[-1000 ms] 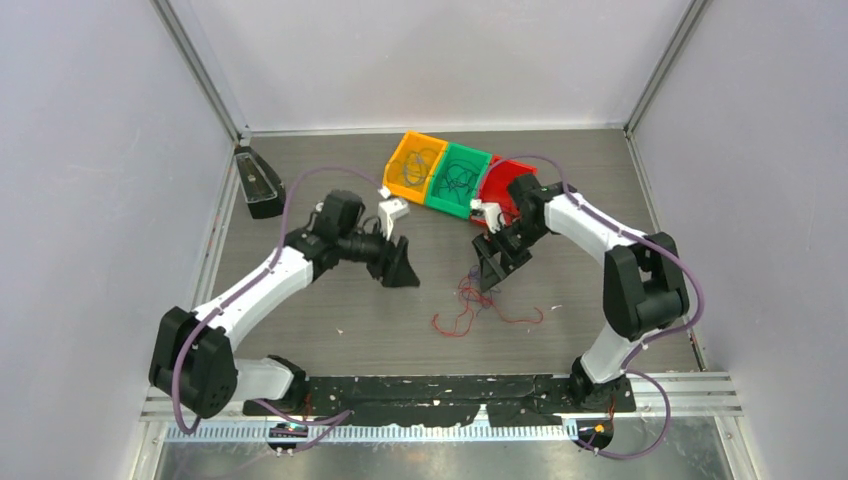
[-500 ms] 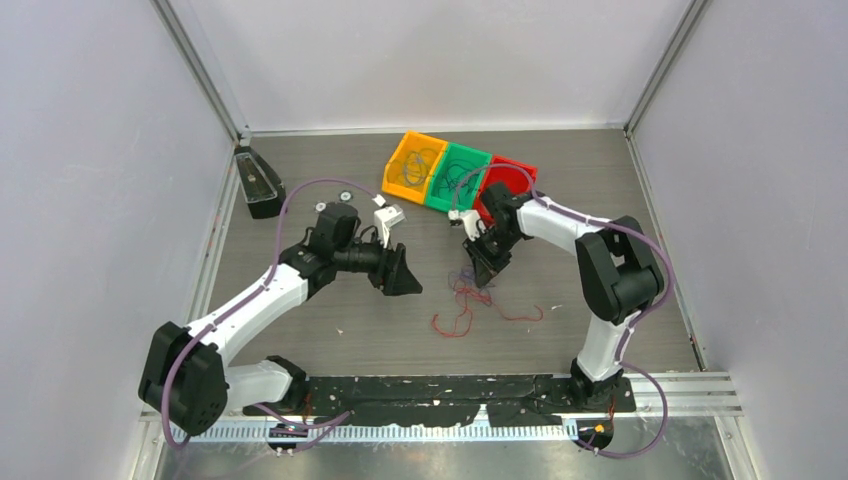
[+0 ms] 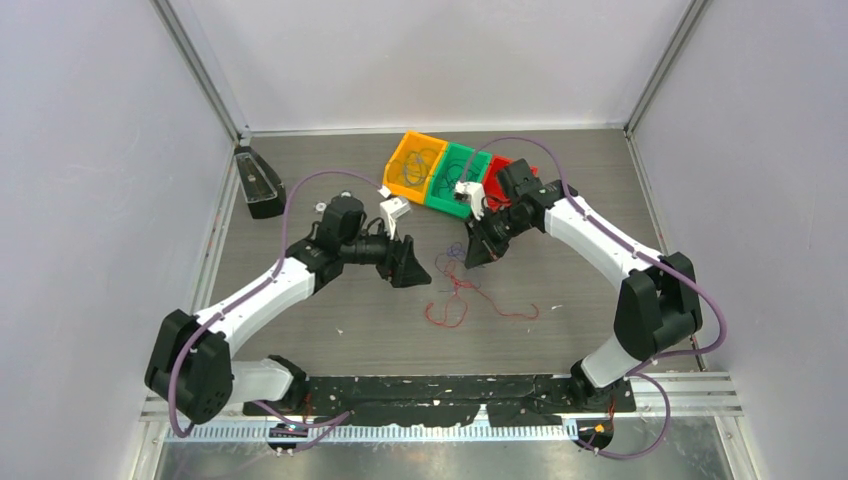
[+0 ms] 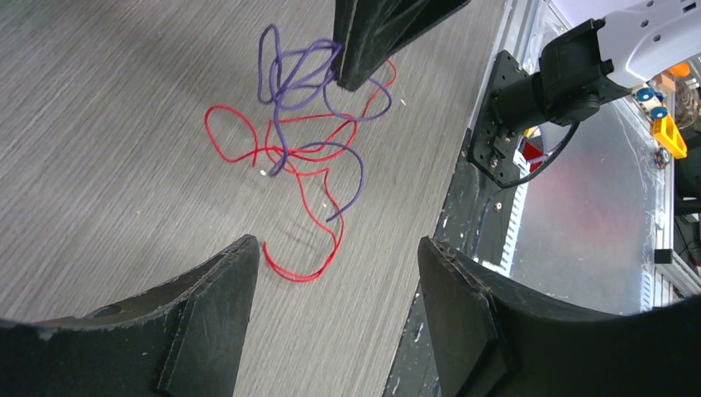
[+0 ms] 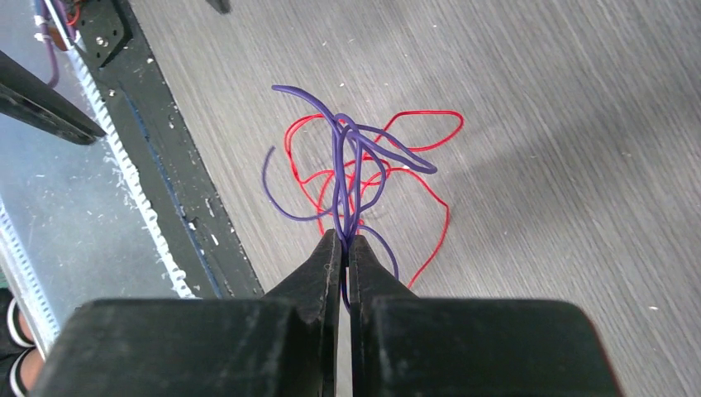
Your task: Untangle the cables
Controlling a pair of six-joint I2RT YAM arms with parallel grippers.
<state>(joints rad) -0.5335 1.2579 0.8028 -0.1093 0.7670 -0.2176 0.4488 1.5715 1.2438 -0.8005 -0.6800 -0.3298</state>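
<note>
1. R gripper (image 5: 343, 241): fingers pressed together, pinching strands of the purple cable (image 5: 340, 178) right at the tips.
2. Purple loops fan out just ahead of the R tips and thread thru the red cable (image 5: 431, 141), which lies on the table (image 3: 590, 160).
3. L gripper (image 4: 337, 252): fingers spread wide, nothing btw the pads, gripping nothing.
4. On L wrist cam I see the tangle just ahead of the L tips. The lowest red loop shows in the gap btw the two fingers, touching neither.
5. Top cam: the tangle sits mid-table btw both grippers. The top of it is at the R tips, w/ the L gripper near on its left, apart from it.
6. Further out: orange bin (image 3: 394, 160), green bin (image 3: 446, 205) and red bin (image 3: 496, 176) sit in a row at the far side. Thin wires lie in the orange and green ones. R arm covers part of the red bin.
7. Black box (image 3: 258, 183) sits at the far-left table edge, well apart from everything.
</note>
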